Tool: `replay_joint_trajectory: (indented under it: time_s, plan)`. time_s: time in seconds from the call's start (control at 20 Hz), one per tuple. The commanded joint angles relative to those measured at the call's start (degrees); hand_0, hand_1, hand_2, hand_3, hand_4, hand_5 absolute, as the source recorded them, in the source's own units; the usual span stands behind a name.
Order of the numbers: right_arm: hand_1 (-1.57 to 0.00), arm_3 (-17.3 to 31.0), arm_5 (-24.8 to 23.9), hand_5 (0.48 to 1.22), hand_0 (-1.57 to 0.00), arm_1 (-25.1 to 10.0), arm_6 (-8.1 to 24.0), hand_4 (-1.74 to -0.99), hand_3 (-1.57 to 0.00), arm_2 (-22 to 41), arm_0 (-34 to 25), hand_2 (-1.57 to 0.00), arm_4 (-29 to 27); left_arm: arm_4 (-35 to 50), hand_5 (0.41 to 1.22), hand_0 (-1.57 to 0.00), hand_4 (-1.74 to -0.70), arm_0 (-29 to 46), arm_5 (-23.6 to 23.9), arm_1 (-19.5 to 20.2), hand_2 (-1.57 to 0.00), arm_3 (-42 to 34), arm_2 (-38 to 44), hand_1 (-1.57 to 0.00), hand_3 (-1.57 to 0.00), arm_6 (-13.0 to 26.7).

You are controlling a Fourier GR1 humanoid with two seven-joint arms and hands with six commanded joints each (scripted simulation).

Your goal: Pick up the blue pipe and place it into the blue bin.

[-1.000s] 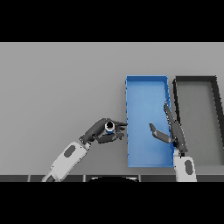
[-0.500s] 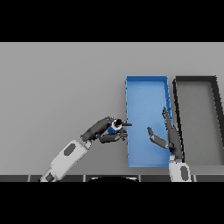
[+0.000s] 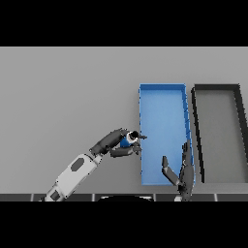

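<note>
The blue pipe (image 3: 126,141) is a short blue tube with a pale open end, held in my left hand (image 3: 115,142), whose fingers and thumb curl round it. Hand and pipe hover just left of the blue bin's (image 3: 162,88) left wall, near its front half. The bin is a long blue tray at centre right, nothing inside it. My right hand (image 3: 180,177) shows low over the bin's front right corner, fingers straight and spread, holding nothing.
A dark grey bin (image 3: 215,87) of the same shape stands right beside the blue one. Grey tabletop stretches to the left and back.
My left hand has carried the pipe a little right, up to the blue bin's left wall. My right hand has drawn back toward the front edge.
</note>
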Motion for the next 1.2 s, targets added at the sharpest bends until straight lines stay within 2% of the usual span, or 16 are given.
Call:
replay_joint_trajectory:
  time_s: [0.0,0.1,0.2,0.3,0.4,0.5,0.7,0.8,0.85,0.9,1.1,1.15]
  plan:
    - [0.0,-2.0,2.7,0.604,0.0,-0.8,0.3,-1.197,0.0,0.2,-0.2,0.0,-3.0,0.0,1.221,-1.57,-1.73,-0.5,0.1,-0.5,-1.57,0.4,0.0,-1.57,-1.44,0.7]
    - [0.0,-6.2,7.0,0.573,0.0,-3.9,3.2,-1.203,0.0,0.0,-0.6,0.0,-7.5,-0.3,1.221,-1.57,-1.73,0.4,0.0,-0.1,-1.57,-0.4,-0.4,-1.57,-1.44,0.2]
    - [0.0,-10.9,10.7,0.55,0.0,-7.9,7.4,-1.232,0.0,0.5,-2.8,0.0,-9.6,-0.7,1.221,-1.57,-1.73,0.9,0.3,0.2,-1.57,-0.9,-0.4,-1.57,-1.44,0.6]
    - [0.0,-12.5,13.5,0.523,0.0,-10.4,15.3,-1.26,0.0,2.6,-5.1,0.0,-9.3,-1.2,1.221,-1.57,-1.73,0.5,0.2,-0.4,-1.57,0.2,-0.6,-1.57,-1.44,0.8]
    - [0.0,-12.4,15.7,0.52,0.0,-12.6,19.6,-1.286,0.0,3.3,-9.3,0.0,-9.3,-0.9,1.221,-1.57,-1.73,0.5,-0.1,-0.7,-1.57,0.5,-0.4,-1.57,-1.44,0.6]
    - [0.0,-13.8,17.3,0.522,0.0,-12.8,23.6,-1.305,0.0,5.5,-13.7,0.0,-9.3,-1.2,1.221,-1.57,-1.73,-0.1,-0.3,-0.7,-1.57,0.7,-0.4,-1.57,-1.44,0.6]
    - [0.0,-14.5,20.6,0.526,0.0,-14.7,29.7,-1.297,0.0,6.7,-22.1,0.0,-10.8,-1.7,1.221,-1.57,-1.73,-0.5,-0.6,-0.4,-1.57,1.2,-0.3,-1.57,-1.43,0.0]
    - [0.0,-13.2,22.0,0.532,0.0,-15.4,30.7,-1.303,0.0,7.1,-26.7,0.0,-10.9,-1.3,1.221,-1.57,-1.73,-0.7,-1.0,-0.6,-1.57,1.5,-0.1,-1.57,-1.44,-0.1]
    - [0.0,-12.9,22.3,0.532,0.0,-15.2,32.5,-1.304,0.0,7.5,-29.3,0.0,-11.1,-1.2,1.221,-1.57,-1.73,-0.8,-1.0,-1.0,-1.57,1.4,-0.3,-1.57,-1.44,0.0]
    - [0.0,-12.3,23.2,0.532,0.0,-15.5,32.7,-1.294,0.0,8.0,-30.1,0.0,-11.4,-1.0,1.221,-1.57,-1.73,-0.8,-1.0,-1.1,-1.57,1.8,-0.1,-1.57,-1.44,0.0]
    - [0.0,-10.5,24.0,0.535,0.0,-13.3,35.3,-1.251,0.0,9.5,-39.0,0.0,-12.7,-0.1,1.221,-1.57,-1.73,-1.2,-2.1,-1.0,-1.57,3.0,0.4,-1.57,-1.48,-3.4]
    - [0.0,-10.5,24.0,0.532,0.0,-13.3,36.6,-1.241,0.0,9.4,-40.4,0.0,-12.9,0.2,1.221,-1.57,-1.73,-1.5,-2.1,-1.4,-1.57,3.3,0.3,-1.57,-1.49,-2.9]
